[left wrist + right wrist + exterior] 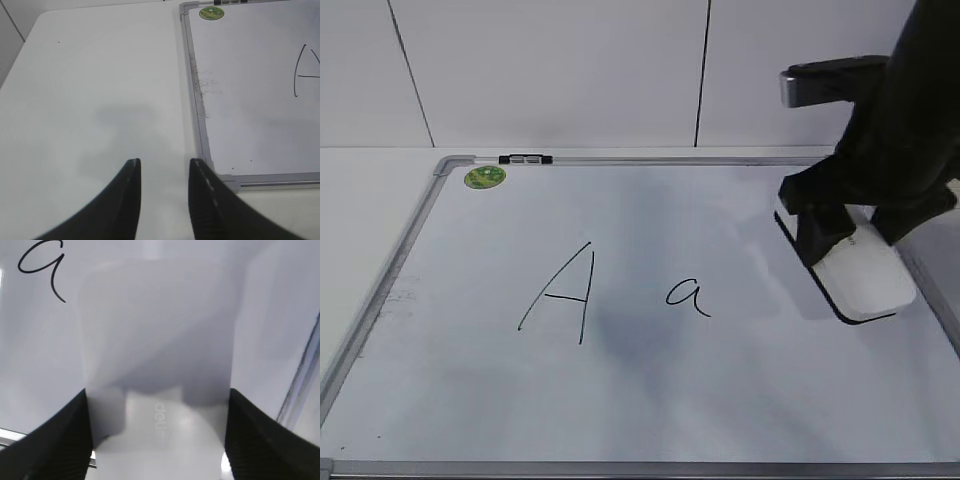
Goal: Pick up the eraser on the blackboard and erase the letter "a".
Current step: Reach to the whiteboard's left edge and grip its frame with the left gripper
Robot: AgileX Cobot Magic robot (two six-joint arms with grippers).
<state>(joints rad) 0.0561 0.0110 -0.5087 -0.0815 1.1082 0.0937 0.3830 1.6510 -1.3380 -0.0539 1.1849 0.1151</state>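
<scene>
Handwritten in thin black marker on the blackboard (650,400): a large angular capital "A" (560,295) and, to its right, the small cursive letter "a" (687,296), also legible in the right wrist view. Faint grey lettering on the white top of the eraser (160,430), blurred, seemingly starting "deu", not readable with certainty. Round green sticker (485,177) in the board's corner, print too small to read.
</scene>
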